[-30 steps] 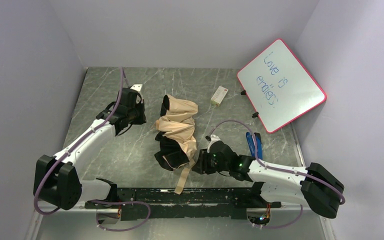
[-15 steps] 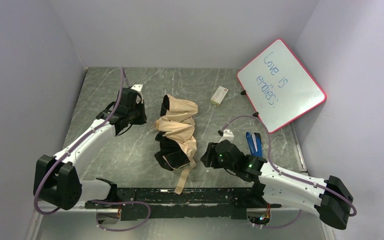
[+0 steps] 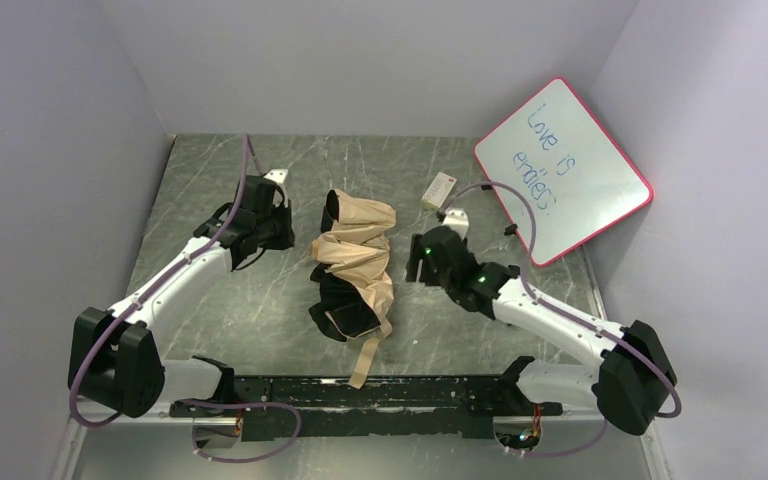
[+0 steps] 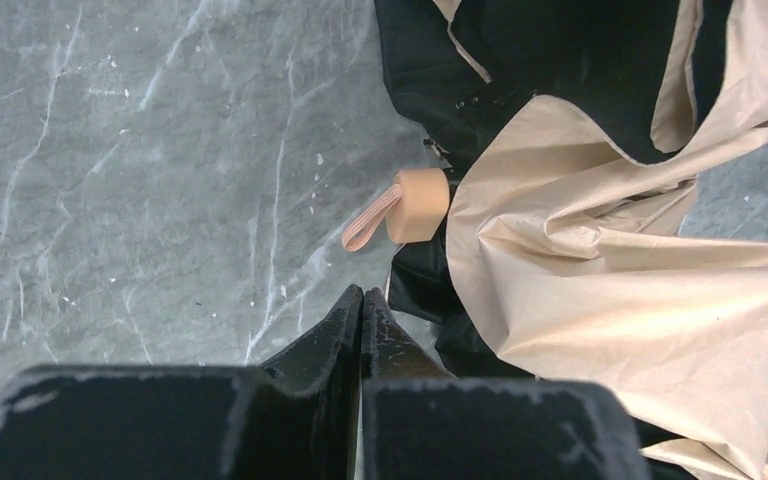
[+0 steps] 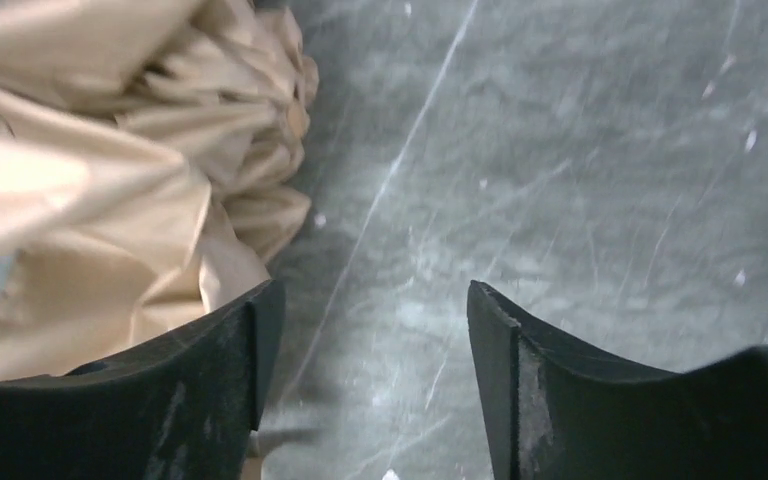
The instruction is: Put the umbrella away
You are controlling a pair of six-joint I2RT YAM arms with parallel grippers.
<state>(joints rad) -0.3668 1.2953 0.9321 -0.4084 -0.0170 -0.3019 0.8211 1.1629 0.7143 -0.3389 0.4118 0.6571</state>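
The umbrella [image 3: 357, 262] lies collapsed mid-table, tan fabric outside and black inside, with a tan strap [image 3: 365, 358] trailing toward the near edge. In the left wrist view its tan-orange handle [image 4: 418, 205] with a small loop lies just beyond my left gripper [image 4: 362, 296], which is shut and empty, close to the umbrella's left side [image 3: 288, 236]. My right gripper [image 3: 412, 264] is open and empty just right of the umbrella. In the right wrist view it [image 5: 372, 300] hovers over bare table, with crumpled tan fabric [image 5: 110, 200] beside the left finger.
A pink-framed whiteboard [image 3: 563, 170] leans at the back right. A small white box [image 3: 439, 191] lies behind the right gripper. Grey walls close in the marble table [image 3: 210, 300] on three sides.
My right arm has swung from the umbrella's near end, by the strap, away from me to beside its middle. The left arm and umbrella have not moved.
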